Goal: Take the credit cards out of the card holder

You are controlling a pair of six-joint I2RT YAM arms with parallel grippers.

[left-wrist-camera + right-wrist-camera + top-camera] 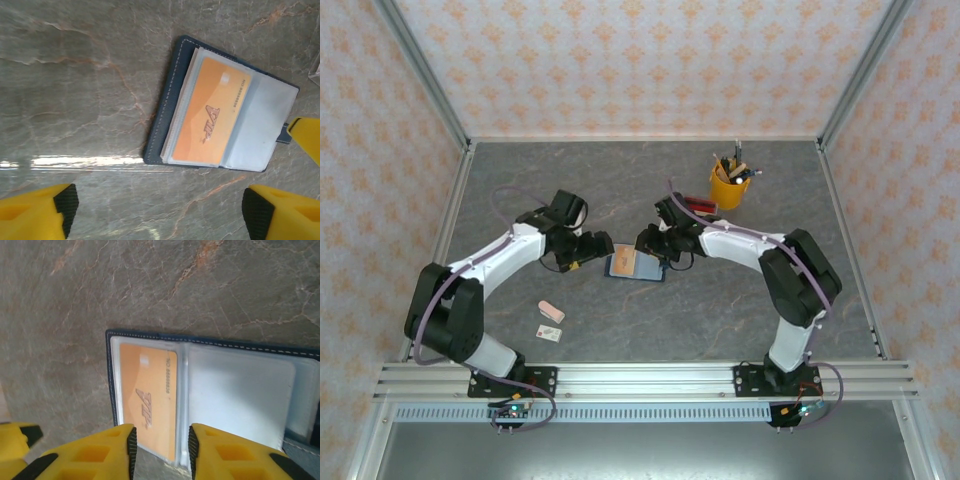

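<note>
The card holder lies open and flat on the table between my two grippers. A tan-orange credit card sits inside its clear left pocket; the neighbouring pocket looks empty. Any other credit cards are hidden. My left gripper hovers just left of the card holder's navy cover, jaws wide apart and empty. My right gripper stands at the card holder's opposite edge, its jaws a narrow gap apart over the card's end and the fold. One of its fingers shows beside the holder's small tab.
A yellow cup of pens and a clear tray with a red part stand behind the right arm. A pink block and a small white card lie near the left arm's base. Walls enclose the table.
</note>
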